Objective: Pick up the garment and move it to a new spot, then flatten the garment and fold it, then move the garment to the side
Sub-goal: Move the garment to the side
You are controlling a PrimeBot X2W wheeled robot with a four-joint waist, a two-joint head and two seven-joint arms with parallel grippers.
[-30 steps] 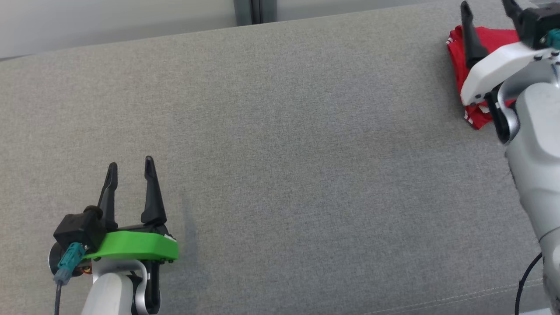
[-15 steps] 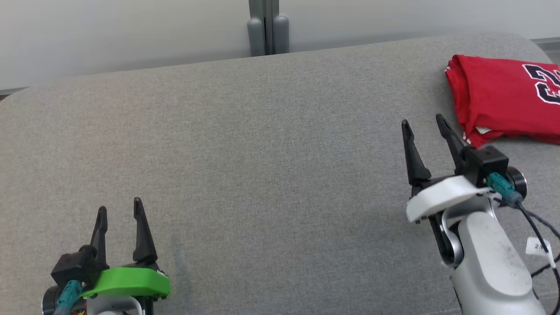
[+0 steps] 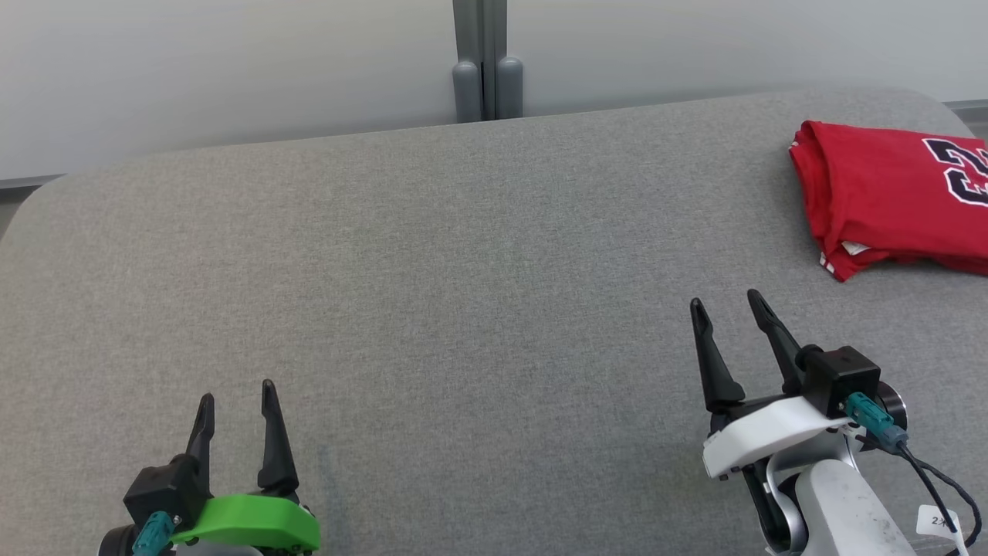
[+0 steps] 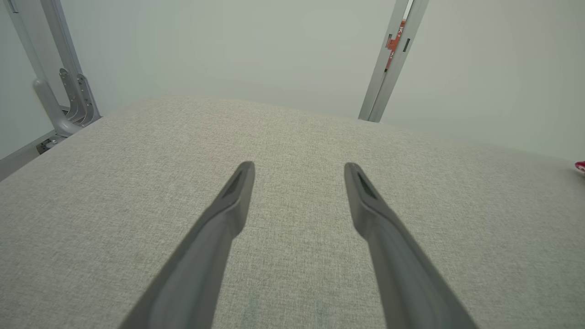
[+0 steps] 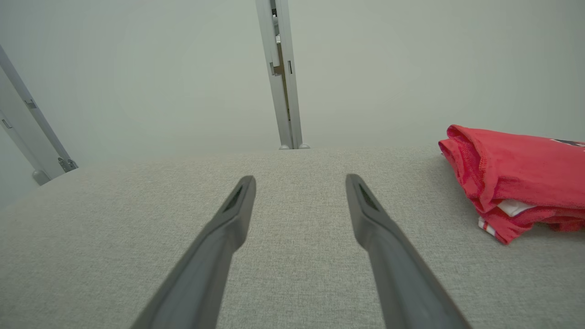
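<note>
**Folded red garment lies at the right edge, both grippers wide open**

Head view: The red garment [image 3: 880, 193], folded into a soft stack with a dark, white-edged numeral on top, lies at the upper right of the frame and runs off the right edge. It sits on a grey woven surface [image 3: 463, 270] with rounded far corners. The left gripper [image 3: 236, 391] at lower left and the right gripper [image 3: 725, 298] at lower right hold their tapered dark fingers spread, with nothing between them. A broad stretch of bare fabric separates them. A grey post [image 3: 486, 69] rises behind the far edge against a pale wall [image 3: 231, 69].

Left wrist view: The left gripper's fingers splay over coarse weave. A sliver of red shows at the right edge, well apart from them. A metal bracket [image 4: 68, 100] stands at upper left.

Right wrist view: The right gripper's fingers are parted, open cloth ahead. The garment rests at right, its layered hems showing white trim, apart from the fingertips.
</note>
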